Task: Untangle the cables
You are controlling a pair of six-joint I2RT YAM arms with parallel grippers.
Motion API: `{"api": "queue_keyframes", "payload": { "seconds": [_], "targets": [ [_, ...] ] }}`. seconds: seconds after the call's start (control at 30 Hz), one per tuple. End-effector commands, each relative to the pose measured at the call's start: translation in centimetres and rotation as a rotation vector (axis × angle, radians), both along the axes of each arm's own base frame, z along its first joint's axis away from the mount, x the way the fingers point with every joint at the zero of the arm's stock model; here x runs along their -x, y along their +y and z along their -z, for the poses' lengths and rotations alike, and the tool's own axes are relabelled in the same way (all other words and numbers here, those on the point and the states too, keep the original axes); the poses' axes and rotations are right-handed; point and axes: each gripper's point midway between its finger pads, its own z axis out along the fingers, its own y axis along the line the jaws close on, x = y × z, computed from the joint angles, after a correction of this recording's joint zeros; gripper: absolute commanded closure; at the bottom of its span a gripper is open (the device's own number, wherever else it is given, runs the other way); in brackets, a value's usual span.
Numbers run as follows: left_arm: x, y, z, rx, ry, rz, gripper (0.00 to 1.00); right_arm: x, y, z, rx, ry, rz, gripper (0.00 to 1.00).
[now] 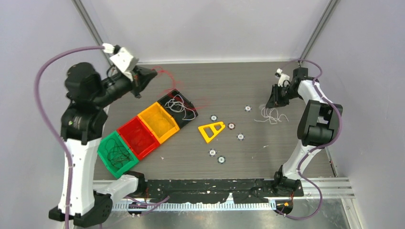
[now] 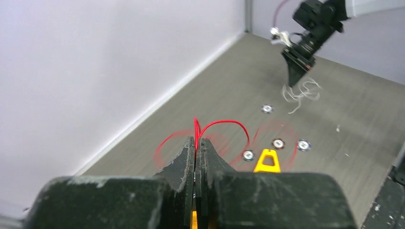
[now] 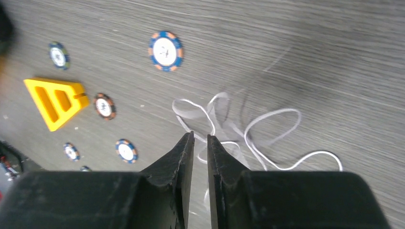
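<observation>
My left gripper (image 1: 152, 75) (image 2: 197, 140) is raised at the back left, shut on a thin red cable (image 2: 224, 122) whose loops curl out past the fingertips and blur in the air (image 1: 165, 76). A loose bunch of white cables (image 1: 272, 114) (image 3: 286, 110) (image 2: 301, 90) lies on the table at the right. My right gripper (image 1: 273, 102) (image 3: 200, 136) hangs just above them, its jaws a narrow gap apart and gripping nothing. More white strands lie in the black bin (image 1: 195, 113). Black strands lie in the green bin (image 1: 106, 143).
A diagonal row of bins stands left of centre: black, yellow (image 1: 160, 123), red (image 1: 136, 129) and green. A yellow triangular block (image 1: 211, 130) (image 3: 53, 101) and several poker chips (image 1: 240, 137) (image 3: 165, 50) are scattered mid-table. Walls close in at the back and both sides.
</observation>
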Motion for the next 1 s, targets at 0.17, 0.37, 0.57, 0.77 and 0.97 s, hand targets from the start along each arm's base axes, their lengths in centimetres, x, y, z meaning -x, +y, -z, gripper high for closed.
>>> {"api": "queue_keyframes", "payload": {
  "seconds": [0.17, 0.37, 0.57, 0.77, 0.97],
  "targets": [
    [2.5, 6.5, -1.4, -0.023, 0.048, -0.258, 1.0, -0.4, -1.8, 2.1, 0.094, -0.01, 0.006, 0.78],
    [2.8, 12.2, 2.8, -0.044, 0.172, -0.538, 1.0, 0.4, -0.9, 1.2, 0.067, -0.014, -0.004, 0.78],
    [2.7, 14.9, 7.0, -0.065, 0.223, -0.64, 1.0, 1.2, -0.1, 0.5, 0.048, -0.02, -0.022, 0.79],
    [1.8, 15.2, 9.8, -0.08, 0.277, -0.626, 1.0, 1.7, 0.2, 0.8, 0.042, -0.013, -0.038, 0.79],
    [1.4, 15.7, 7.0, -0.071, 0.198, -0.645, 1.0, 1.9, 0.2, 1.1, 0.044, -0.008, -0.044, 0.8]
  ]
}}
